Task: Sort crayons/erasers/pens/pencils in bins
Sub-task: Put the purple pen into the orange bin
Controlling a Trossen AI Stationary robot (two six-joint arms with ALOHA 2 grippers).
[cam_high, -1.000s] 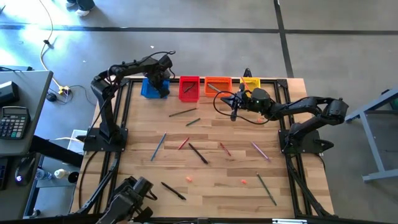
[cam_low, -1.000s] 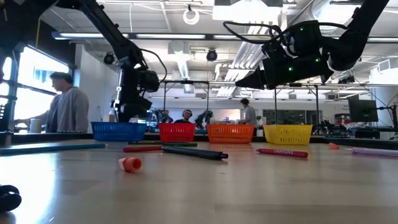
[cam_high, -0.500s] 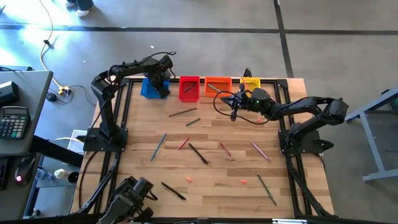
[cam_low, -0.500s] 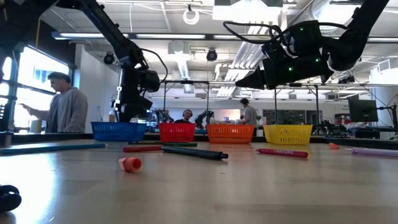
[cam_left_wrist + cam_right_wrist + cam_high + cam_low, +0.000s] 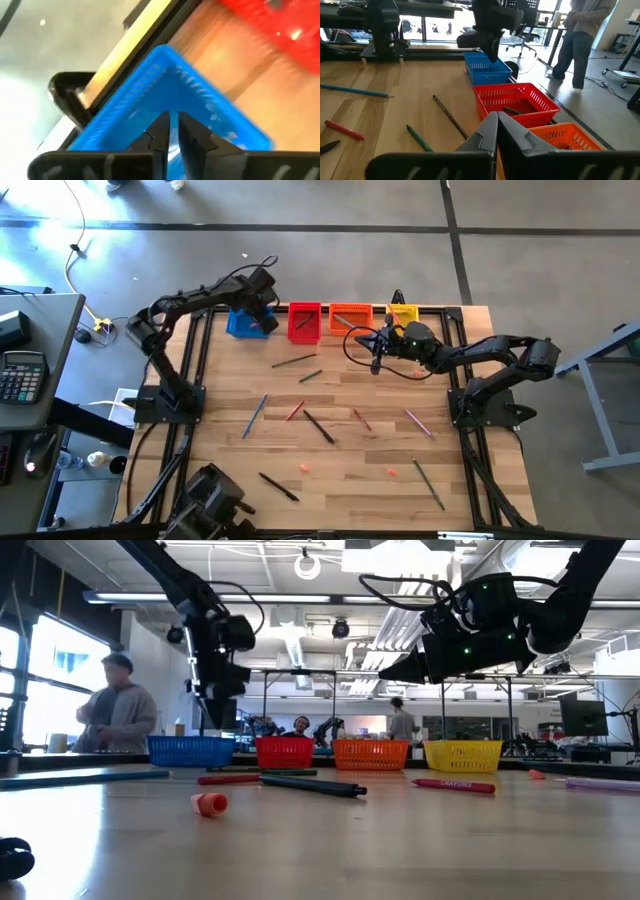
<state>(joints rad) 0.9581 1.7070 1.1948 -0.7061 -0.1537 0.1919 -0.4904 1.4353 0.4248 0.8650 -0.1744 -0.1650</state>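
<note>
Under my left pincer (image 5: 171,117): the blue bin (image 5: 238,326), right below it, at the end of the row of bins.
Left pincer grip: clenched almost shut. I see nothing in it.
Beside my right pincer (image 5: 497,115): the red bin (image 5: 512,93) and the orange bin (image 5: 555,135) are near. The yellow bin (image 5: 402,310) is just past them.
Right pincer grip: clenched tight, with nothing in it. It hangs above the worktop (image 5: 350,445).
Far from both pincers: two erasers, one (image 5: 304,467) and another (image 5: 392,472), lie on the worktop, well apart from the bins.
Between the pincers and the erasers: long thin sticks lie here and there, such as a dark one (image 5: 319,426).
How an eraser will feel: I think it is very light, a bit soft and not slippery. It is so small that it could pop out or roll away if I pinch it off-centre.
Where I would hold an eraser: across its middle, coming straight down.
How a stick will feel: I think it is light, stiff and round, so it may roll.
Where I would hold a stick: at its middle, across its thin side, so it does not tip.
</note>
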